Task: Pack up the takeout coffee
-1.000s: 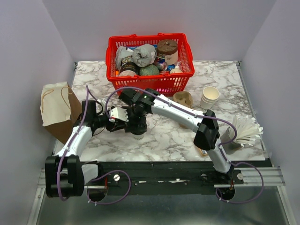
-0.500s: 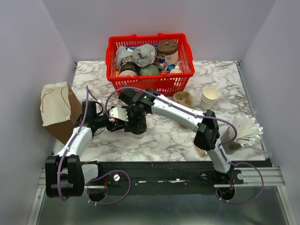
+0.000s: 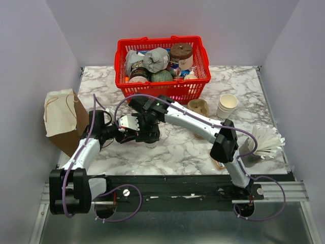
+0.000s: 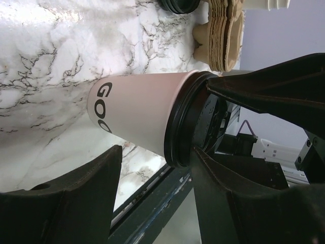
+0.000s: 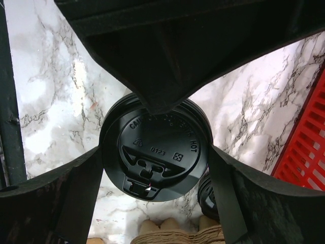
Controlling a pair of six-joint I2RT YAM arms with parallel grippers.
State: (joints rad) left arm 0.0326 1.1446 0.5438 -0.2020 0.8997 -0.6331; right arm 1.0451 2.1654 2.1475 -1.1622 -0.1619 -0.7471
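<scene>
The lidded takeout coffee (image 4: 142, 114) stands mid-table, unpacked. The left gripper (image 4: 152, 168) straddles its side, jaws spread, not visibly clamping. The right gripper (image 5: 152, 168) hangs over the lid, fingers wide apart. The brown paper bag (image 3: 63, 119) waits left; bagging remains.

A white marble-patterned tabletop (image 3: 177, 147) with grey veining carries everything. A red plastic shopping basket (image 3: 162, 84) sits at its far middle, a brown paper bag with cord handles (image 3: 63, 119) stands at the left edge. Right of centre lie a stack of brown moulded-pulp cup carriers (image 3: 199, 107) and, just beside them, a stack of lidless cream paper cups (image 3: 227, 105). A fanned bunch of white stirrers in a grey holder (image 3: 260, 145) stands near the right edge.
</scene>
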